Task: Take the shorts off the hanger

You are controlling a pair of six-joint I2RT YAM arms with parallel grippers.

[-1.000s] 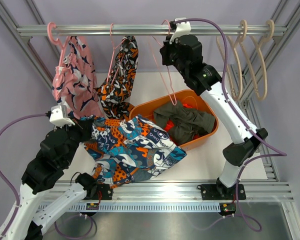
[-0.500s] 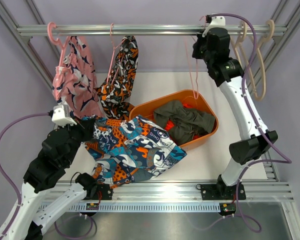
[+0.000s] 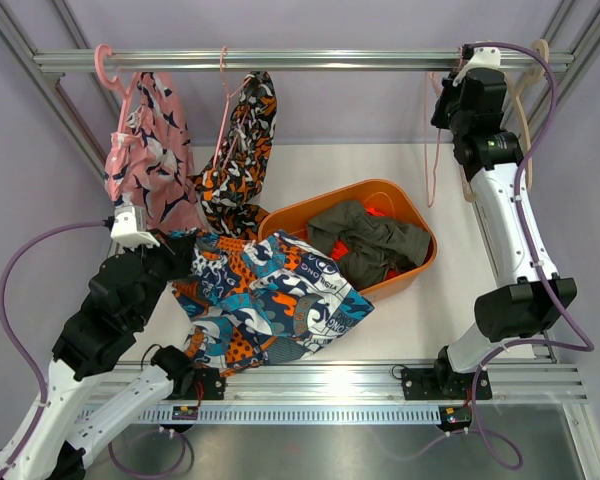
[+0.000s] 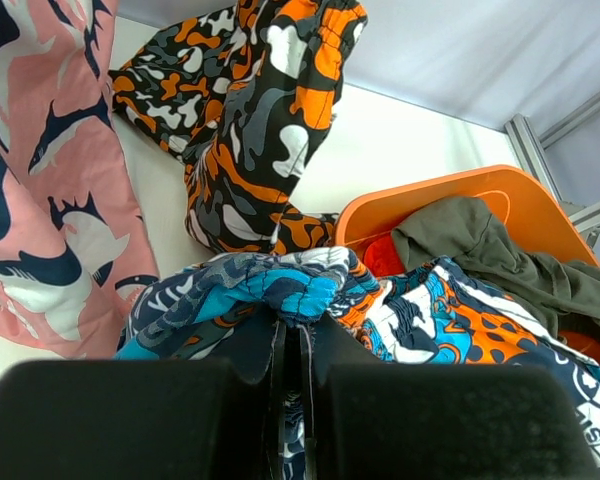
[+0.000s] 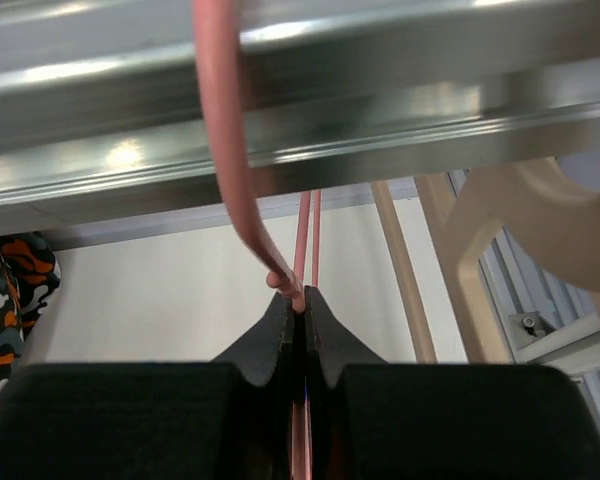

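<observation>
1. Rail runs overhead along bench's far edge.
2. Rail's left end: outer pair hung, inner pair just to its right.
3. Bin right of bench ctr, shorts heap in it.
4. Loose shorts on bench front-left, overlapping bin's near-left rim.
5. Bare hanger below rail's right end; more hangers right of it.

From the orange bin, bare table lies open at 4 o'clock. Blue-print shorts sprawl at 8. Pink shark shorts and orange camo shorts block 10 and 11. The pink hanger and beige hangers crowd 1.
</observation>
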